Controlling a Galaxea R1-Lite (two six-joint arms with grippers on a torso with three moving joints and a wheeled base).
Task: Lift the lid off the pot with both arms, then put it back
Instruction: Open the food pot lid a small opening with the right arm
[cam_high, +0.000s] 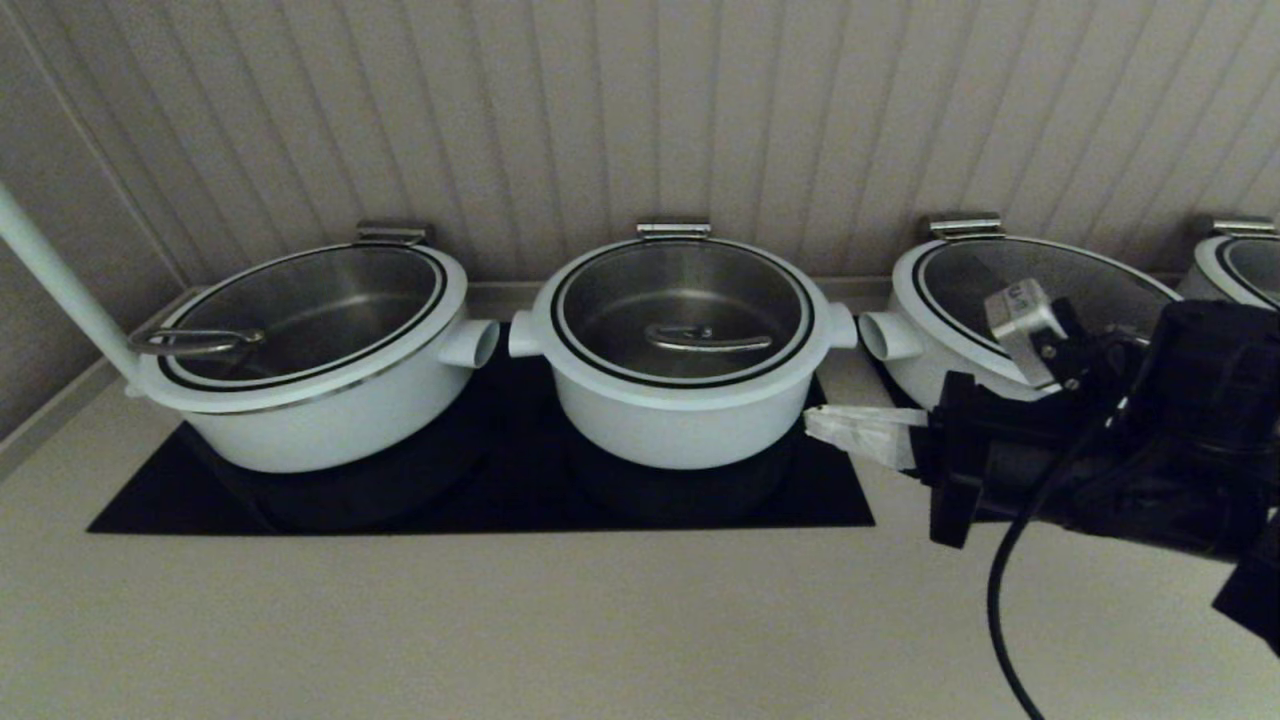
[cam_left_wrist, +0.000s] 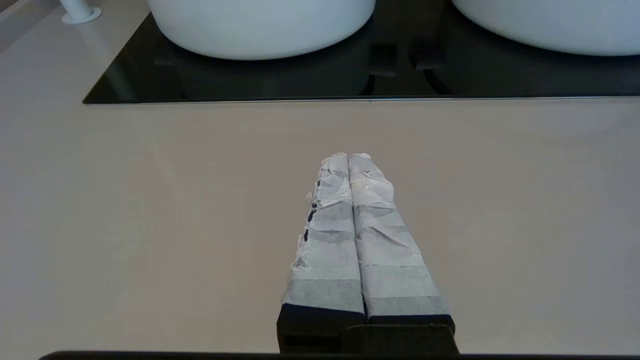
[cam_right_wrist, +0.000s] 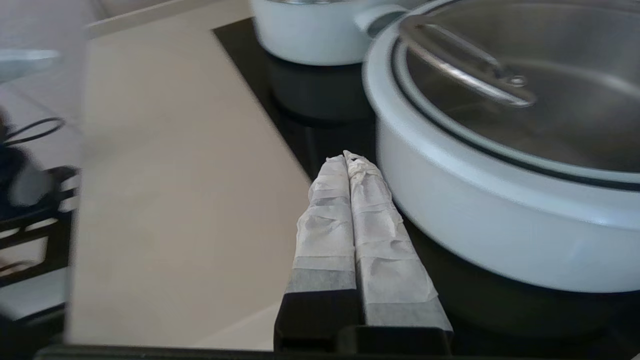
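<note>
The pot (cam_high: 680, 430), small, deep and white with stub handles, stands on the right half of the black cooktop (cam_high: 480, 500). The lid (cam_high: 680, 300) sits on it, its steel bar handle (cam_high: 708, 340) toward the front edge. My right gripper (cam_high: 812, 420) is shut and empty, pointing left, with its tips just off the pot's lower right side. In the right wrist view my right gripper (cam_right_wrist: 347, 159) lies beside the pot's wall (cam_right_wrist: 500, 220) below the lid handle (cam_right_wrist: 460, 62). My left gripper (cam_left_wrist: 348, 157) is shut and empty over the bare counter in front of the cooktop, out of the head view.
A wider lidded pot (cam_high: 310, 420) stands left of the pot, and another (cam_high: 930, 370) stands right of it, behind my right arm. A further one (cam_high: 1240, 260) is at the far right. A white pole (cam_high: 60, 280) rises at the left. The panelled wall is close behind.
</note>
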